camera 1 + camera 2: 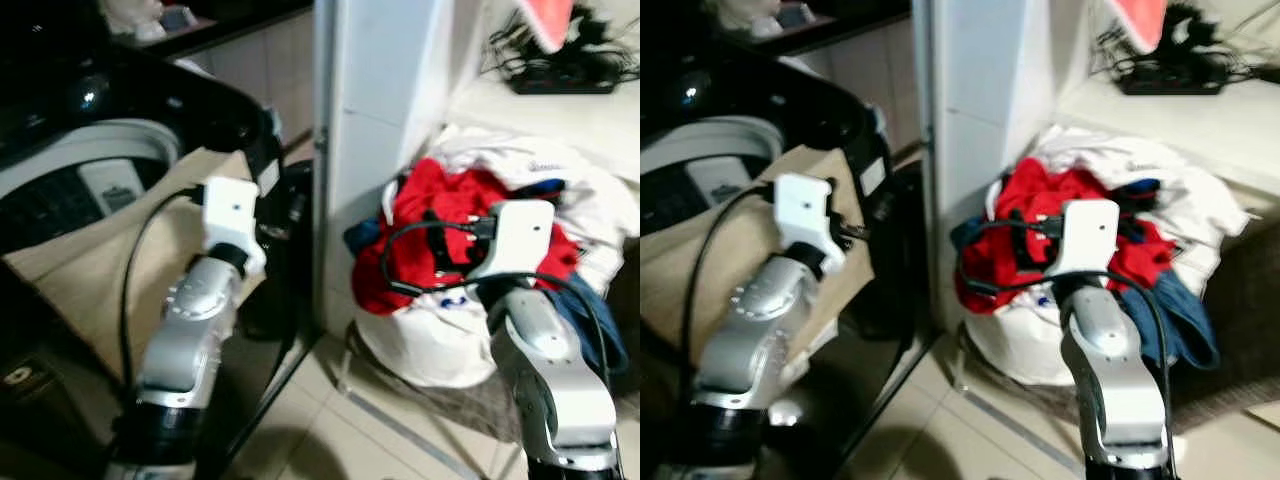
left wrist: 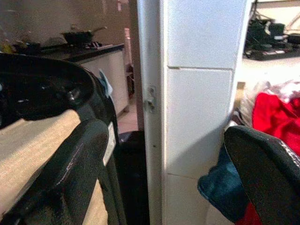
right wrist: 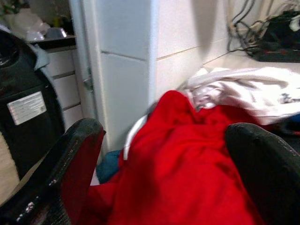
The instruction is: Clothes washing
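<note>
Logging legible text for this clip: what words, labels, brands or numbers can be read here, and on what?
None can be read.
White sticker on the black washing machine: printed lines, too blurred to read.
White garment atop the laundry pile: faint print, too small to read.
Mark on the machine's lower front: illegible.

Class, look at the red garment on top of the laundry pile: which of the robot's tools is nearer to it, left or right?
Right. The right tool is open directly over the red garment, while the left tool sits beside the beige cloth on the washing machine, across the white pillar.
</note>
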`<state>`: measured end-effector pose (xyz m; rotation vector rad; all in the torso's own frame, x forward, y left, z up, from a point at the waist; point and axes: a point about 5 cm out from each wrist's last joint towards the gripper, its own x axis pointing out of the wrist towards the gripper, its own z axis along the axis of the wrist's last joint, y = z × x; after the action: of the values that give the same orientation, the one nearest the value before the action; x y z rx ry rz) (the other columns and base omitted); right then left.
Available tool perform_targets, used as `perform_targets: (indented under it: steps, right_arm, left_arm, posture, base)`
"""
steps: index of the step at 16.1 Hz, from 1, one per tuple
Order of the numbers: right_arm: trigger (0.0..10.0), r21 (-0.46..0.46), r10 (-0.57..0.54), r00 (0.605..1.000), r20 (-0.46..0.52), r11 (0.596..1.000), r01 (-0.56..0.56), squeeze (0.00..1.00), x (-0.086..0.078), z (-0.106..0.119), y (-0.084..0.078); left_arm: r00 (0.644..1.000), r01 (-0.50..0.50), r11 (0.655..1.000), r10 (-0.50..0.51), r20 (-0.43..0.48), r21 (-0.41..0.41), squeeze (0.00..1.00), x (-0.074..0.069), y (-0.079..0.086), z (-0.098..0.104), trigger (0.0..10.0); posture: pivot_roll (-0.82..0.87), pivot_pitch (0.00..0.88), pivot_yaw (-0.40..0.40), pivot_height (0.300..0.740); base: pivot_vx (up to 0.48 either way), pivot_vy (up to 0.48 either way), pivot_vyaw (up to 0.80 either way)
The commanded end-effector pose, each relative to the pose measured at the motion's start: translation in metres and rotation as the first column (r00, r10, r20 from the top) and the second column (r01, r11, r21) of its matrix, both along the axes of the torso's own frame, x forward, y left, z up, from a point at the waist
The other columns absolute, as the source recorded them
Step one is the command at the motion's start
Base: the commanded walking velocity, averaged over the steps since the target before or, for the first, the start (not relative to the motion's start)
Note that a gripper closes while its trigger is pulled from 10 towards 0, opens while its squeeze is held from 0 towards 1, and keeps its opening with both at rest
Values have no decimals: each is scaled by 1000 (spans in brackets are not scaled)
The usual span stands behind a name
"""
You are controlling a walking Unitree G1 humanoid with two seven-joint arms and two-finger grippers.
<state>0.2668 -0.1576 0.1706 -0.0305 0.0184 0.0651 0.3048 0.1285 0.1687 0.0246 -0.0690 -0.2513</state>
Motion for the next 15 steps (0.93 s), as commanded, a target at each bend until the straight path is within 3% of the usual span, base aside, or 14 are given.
perform_targets:
  steps: [1,5,7,15]
  right_arm:
    - [10000,-7,-10,1000,-11,1000,10,0,1,0,-5]
    - [10000,-18,-2,1000,-7,1000,2,0,1,0,-3]
    - [10000,-76,30,1000,-5,997,-31,0,2,0,0]
    - [10000,-92,89,996,-18,992,-90,0,2,-3,9]
  left_arm:
    - [1000,2,1000,-2,17,-5,0,1,-3,4,10000]
    - [1000,-18,1000,19,15,-9,0,1,1,4,10000]
    - [1000,-24,1000,24,15,-14,0,1,1,4,10000]
    - [998,-62,998,63,15,-24,0,2,10,5,10000]
  posture:
    - [-130,0,13,740]
    - [-130,0,13,740]
    - [-130,0,13,740]
    - [-116,0,7,740]
  base:
    - [0,-281,0]
    - [66,-271,0]
    - [304,-242,0]
    - [349,0,756]
